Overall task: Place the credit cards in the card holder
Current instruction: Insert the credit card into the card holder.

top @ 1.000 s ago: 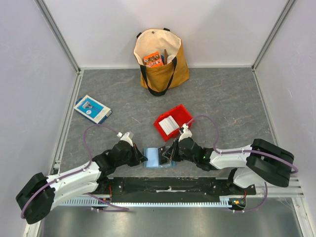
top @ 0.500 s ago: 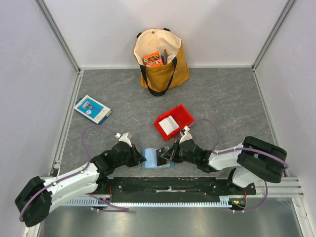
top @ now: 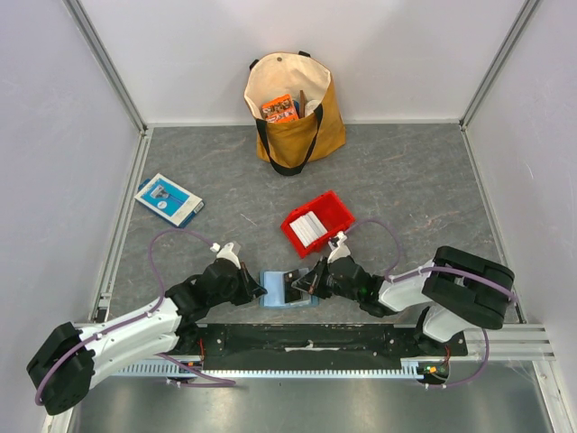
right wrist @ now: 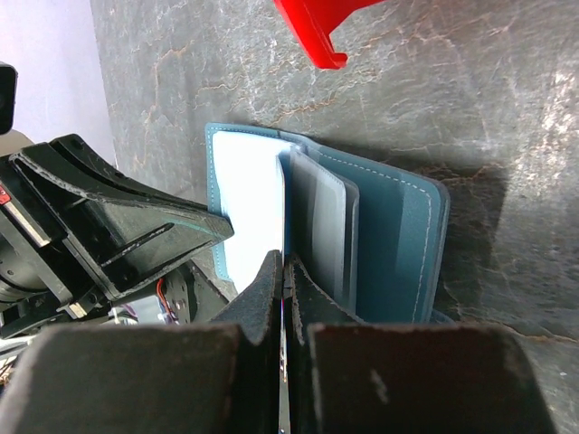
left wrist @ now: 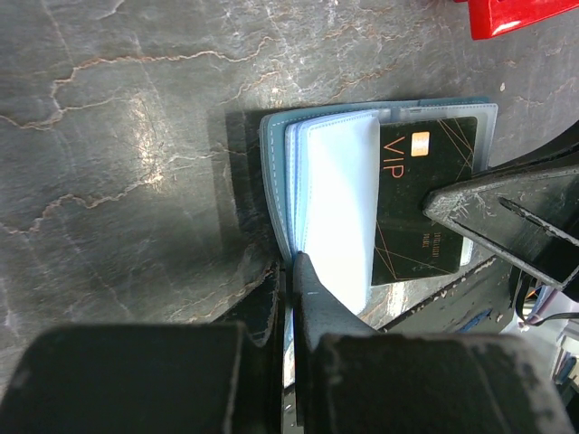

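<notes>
"VIP" on the black card (left wrist: 409,226)

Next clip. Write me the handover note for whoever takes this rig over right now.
Left gripper: jaws shut on the left edge of the open card holder.
Right gripper: jaws shut on a black VIP card, laid over the holder's right half beside the clear sleeves. I cannot tell whether it has entered a pocket.
Other cards: pale cards stacked in the red bin behind the holder.
Done: holder open, one card brought to it.
Left: seat this card, then fetch those in the bin.
</notes>
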